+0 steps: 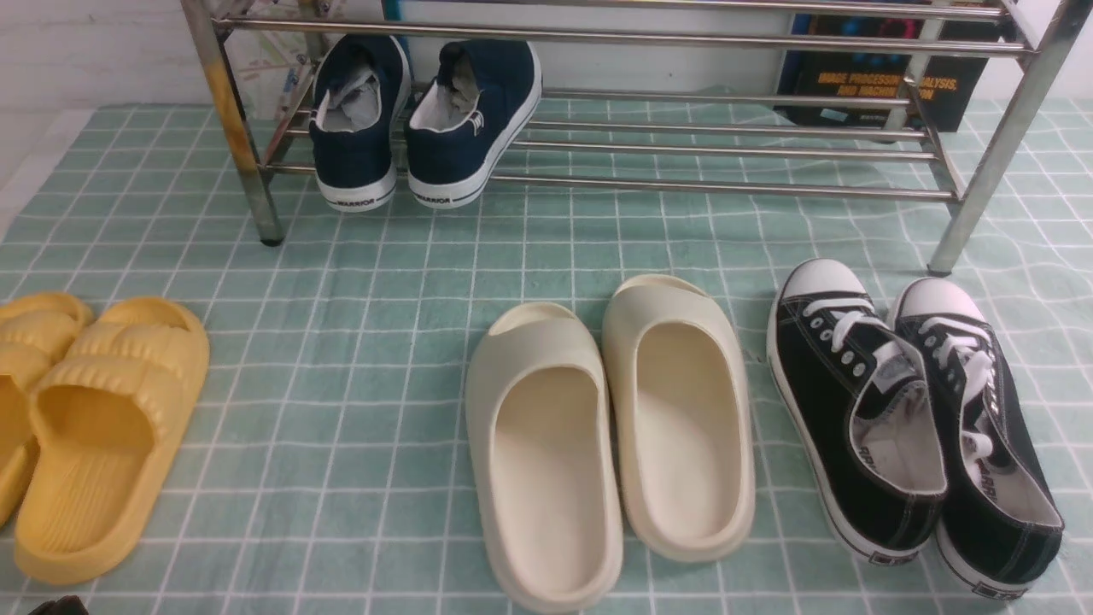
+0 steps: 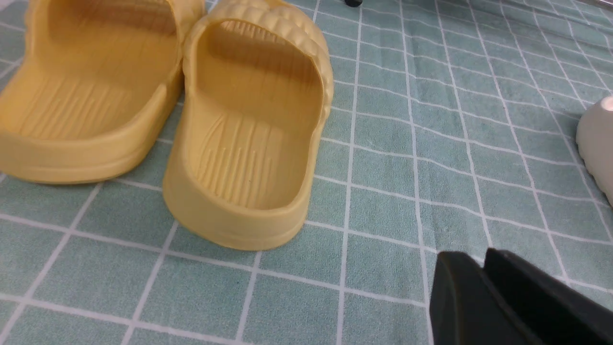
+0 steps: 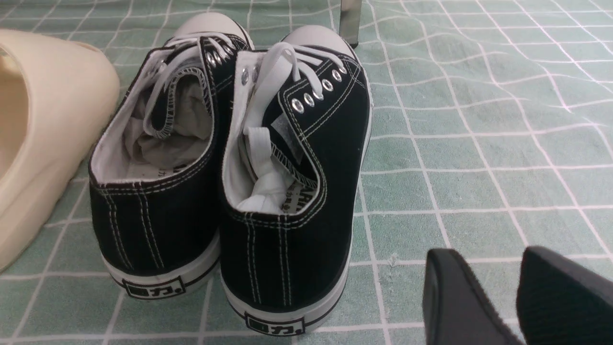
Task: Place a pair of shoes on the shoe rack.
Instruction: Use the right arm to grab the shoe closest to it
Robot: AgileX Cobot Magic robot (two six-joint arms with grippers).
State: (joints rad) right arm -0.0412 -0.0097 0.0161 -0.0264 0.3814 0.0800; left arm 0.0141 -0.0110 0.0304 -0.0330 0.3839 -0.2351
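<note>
As the pair of shoes [image 1: 854, 401] stood at the counter's front right corner, off the shoe rack [image 1: 1006, 145], the right gripper [image 3: 498, 261] waited behind their heels, jaws slightly apart (left gripper [image 2: 471, 268] jaws together, empty).

Cloth [image 1: 376, 282], rack [image 1: 992, 162], sneakers [image 1: 905, 427], cream slides [image 1: 610, 427], yellow slides [image 1: 94, 427]

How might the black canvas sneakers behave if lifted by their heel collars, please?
The black canvas sneakers would probably flex: their collars look thin and soft. The thick rubber soles likely keep them stable, though loose laces could snag.
</note>
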